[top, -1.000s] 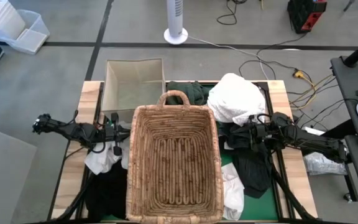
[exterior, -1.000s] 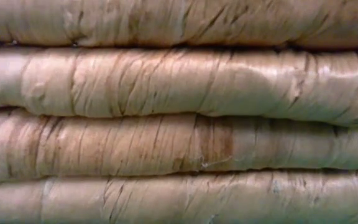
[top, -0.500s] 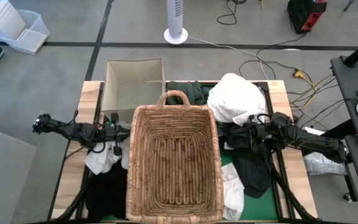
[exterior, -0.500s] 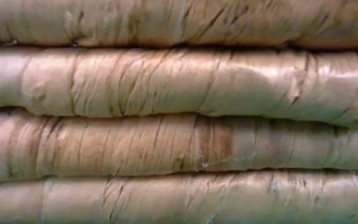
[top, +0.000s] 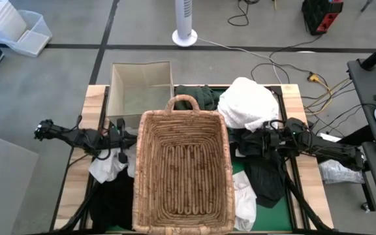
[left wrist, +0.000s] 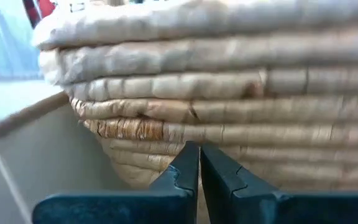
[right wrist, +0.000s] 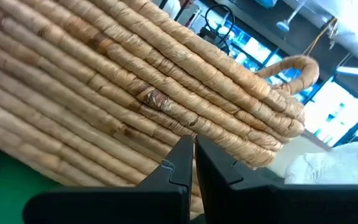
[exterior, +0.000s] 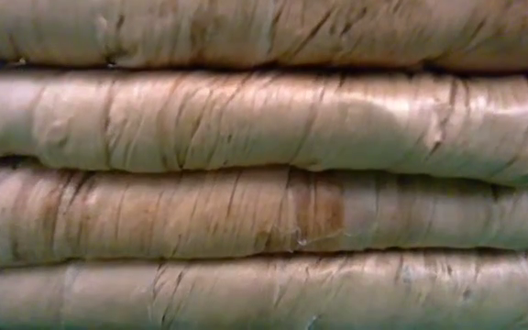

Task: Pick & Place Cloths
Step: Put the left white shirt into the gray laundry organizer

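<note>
**Even light above, soft focus up close**

The overhead picture is bright and evenly lit, with faint shadows; the basket fills the table-level picture, slightly blurred; both wrist pictures blur near the fingers, with window glare behind.

Basket is tan wicker with ribbed coil rows, darker brown flecks up close. Cloths: a big white one at the table's far right corner, dark green one beside it, black one near the right edge. Mat underneath is bright green, box is beige.
</note>
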Tool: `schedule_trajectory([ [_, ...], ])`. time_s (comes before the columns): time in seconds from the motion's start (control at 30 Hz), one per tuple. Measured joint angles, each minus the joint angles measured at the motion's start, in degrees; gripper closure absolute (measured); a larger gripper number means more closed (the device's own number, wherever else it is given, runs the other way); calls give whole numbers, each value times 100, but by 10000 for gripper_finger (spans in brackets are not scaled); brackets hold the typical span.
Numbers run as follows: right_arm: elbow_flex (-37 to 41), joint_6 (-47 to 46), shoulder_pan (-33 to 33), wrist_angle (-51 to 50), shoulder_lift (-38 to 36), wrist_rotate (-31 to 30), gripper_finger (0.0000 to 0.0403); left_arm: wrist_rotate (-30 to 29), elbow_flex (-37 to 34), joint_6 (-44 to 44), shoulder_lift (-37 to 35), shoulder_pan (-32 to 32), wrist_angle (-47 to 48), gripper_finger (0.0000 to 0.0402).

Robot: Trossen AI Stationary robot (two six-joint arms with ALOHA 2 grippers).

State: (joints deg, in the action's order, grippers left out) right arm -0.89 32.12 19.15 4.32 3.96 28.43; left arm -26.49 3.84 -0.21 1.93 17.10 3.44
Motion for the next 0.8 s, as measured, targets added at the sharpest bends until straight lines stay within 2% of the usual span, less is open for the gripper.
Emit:
schedule_trajectory([
  [0.1, 0, -497, 0, 47, -1, 2, 390, 10, -5, -1442, 2, 0, -747, 401],
  [0.17, 0, -1261, 0, 211, -2, 2, 390, 41, 16, -1894, -10, 0, -1445, 401],
  [0.27, 0, -3006, 0, 880, -2, -1, 390, 52, 15, -2027, -5, 0, -2106, 401],
  [0.37, -35, -4162, 0, 1392, -4, 0, 390, 52, 15, -1966, -8, 0, -2636, 401],
  [0.47, -353, -5201, 0, 1367, -2, -55, 390, 50, 13, -1785, -4, 0, -2852, 401],
  [0.53, -674, -5958, 0, 1089, 10, -248, 390, 47, 13, -1679, -6, 0, -3032, 401],
  [0.63, -1223, -7142, 0, 128, 90, -498, 390, 19, 9, -1661, -6, 0, -3176, 401],
  [0.8, -2292, -8162, -1, -1955, 360, -434, 390, 10, 9, -1659, -6, 0, -3395, 401],
])
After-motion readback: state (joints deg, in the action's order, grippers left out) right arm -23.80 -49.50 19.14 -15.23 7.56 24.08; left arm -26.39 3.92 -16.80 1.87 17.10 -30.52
